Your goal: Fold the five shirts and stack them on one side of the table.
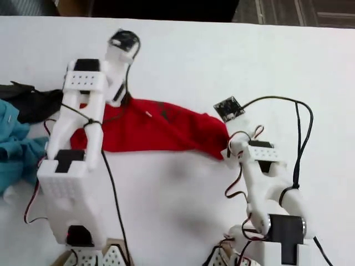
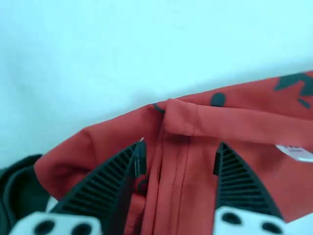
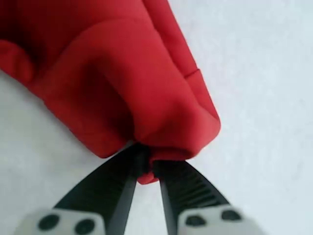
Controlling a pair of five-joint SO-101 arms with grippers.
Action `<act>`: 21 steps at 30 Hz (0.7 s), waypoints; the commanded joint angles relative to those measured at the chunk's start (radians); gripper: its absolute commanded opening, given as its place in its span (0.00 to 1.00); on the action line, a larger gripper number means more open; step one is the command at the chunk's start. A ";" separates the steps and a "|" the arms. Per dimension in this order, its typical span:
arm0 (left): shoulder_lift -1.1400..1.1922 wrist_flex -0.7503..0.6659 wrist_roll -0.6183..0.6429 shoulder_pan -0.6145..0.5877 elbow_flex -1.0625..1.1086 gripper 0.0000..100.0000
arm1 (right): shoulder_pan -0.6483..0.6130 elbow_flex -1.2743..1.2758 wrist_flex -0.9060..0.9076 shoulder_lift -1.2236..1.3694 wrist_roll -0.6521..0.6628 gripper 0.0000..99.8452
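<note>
The right tool (image 3: 145, 164) pinches only a corner of the red shirt (image 1: 161, 132) mid-frame; the left tool (image 2: 179, 152) gapes astride it, so the cloth may slip.

Red shirt (image 1: 161, 130) with dark markings, teal shirt (image 1: 16, 149), black shirt (image 1: 33, 102), white table (image 1: 222, 55), white arms (image 1: 72, 183), black cables (image 1: 302, 133)

Bright, even light on the white table (image 1: 222, 55), soft faint shadows beside the red shirt (image 1: 161, 133).
</note>
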 commanded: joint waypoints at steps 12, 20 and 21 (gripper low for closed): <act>0.137 -0.110 -0.275 0.015 -0.094 0.24 | -0.019 -0.005 -0.010 0.005 0.000 0.02; 0.155 -0.100 -0.276 0.032 -0.182 0.16 | -0.019 -0.005 -0.010 0.005 0.000 0.02; 0.155 -0.091 -0.276 0.035 -0.180 0.12 | -0.019 -0.005 -0.010 0.005 0.000 0.02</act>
